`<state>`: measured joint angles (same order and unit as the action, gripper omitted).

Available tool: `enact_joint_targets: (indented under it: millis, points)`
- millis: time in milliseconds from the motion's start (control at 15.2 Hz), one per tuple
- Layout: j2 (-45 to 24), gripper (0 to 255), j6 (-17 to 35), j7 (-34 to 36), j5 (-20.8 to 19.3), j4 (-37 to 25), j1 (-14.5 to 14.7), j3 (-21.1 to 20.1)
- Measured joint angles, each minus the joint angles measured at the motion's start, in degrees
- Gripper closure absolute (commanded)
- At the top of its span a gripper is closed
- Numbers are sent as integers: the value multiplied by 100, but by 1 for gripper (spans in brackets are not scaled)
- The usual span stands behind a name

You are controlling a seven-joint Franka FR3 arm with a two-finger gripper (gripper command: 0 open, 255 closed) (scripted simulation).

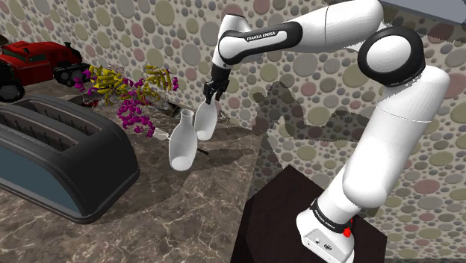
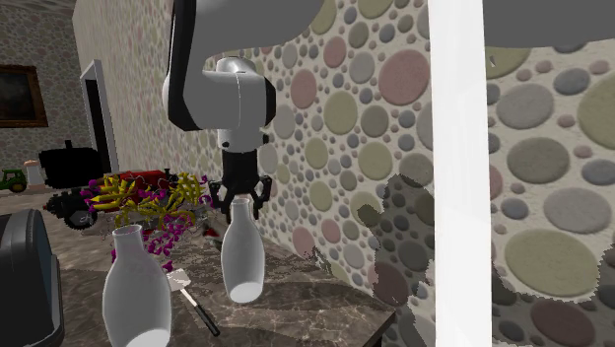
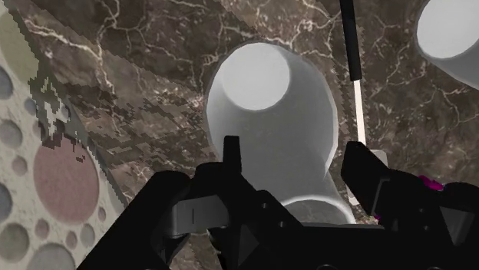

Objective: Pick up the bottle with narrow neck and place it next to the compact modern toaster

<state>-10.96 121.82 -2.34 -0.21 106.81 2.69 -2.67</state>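
- Shoulder view: the open gripper is around the neck of the narrow-necked bottle, a plain white one that stands upright on the counter below it.
- The bottle is near the spotted wall, just behind a wide-mouthed vase, also white, which stands on the dark marbled counter.
- The dark toaster sits well apart from the bottle, toward this view's left, with yellow and purple flowers and a red toy vehicle behind it.
- The arm rises from the dark stand at lower right.
- Second exterior view: the gripper points straight down, its fingers open around the bottle at the top of the neck.
- The vase is toward this view's left. A utensil with a black handle lies on the counter between them.
- The toaster shows at the left edge.
- Wrist view: both fingers are clear of the bottle at its neck, and its round base faces away from the gripper.
- The utensil lies beside the bottle, and the vase is beyond that.
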Motion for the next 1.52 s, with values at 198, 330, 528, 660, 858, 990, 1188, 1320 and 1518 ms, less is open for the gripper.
enact_joint_targets:
  millis: [198,330,528,660,858,990,1188,1320,1518]
  points:
    - [2,255,1,0,1,0,0,0]
    - [2,255,1,0,1,0,0,0]
    - [3,255,2,0,1,1,0,0]
    - [21,255,-28,-3,2,-7,-1,0]
    - [82,255,-210,-3,5,-127,-2,0]
    - [90,255,-342,0,4,-251,0,-1]
    - [140,255,-584,0,7,-443,0,-3]
    - [198,255,-710,-3,11,-512,-1,-3]
    - [216,255,-926,3,10,-709,2,-5]
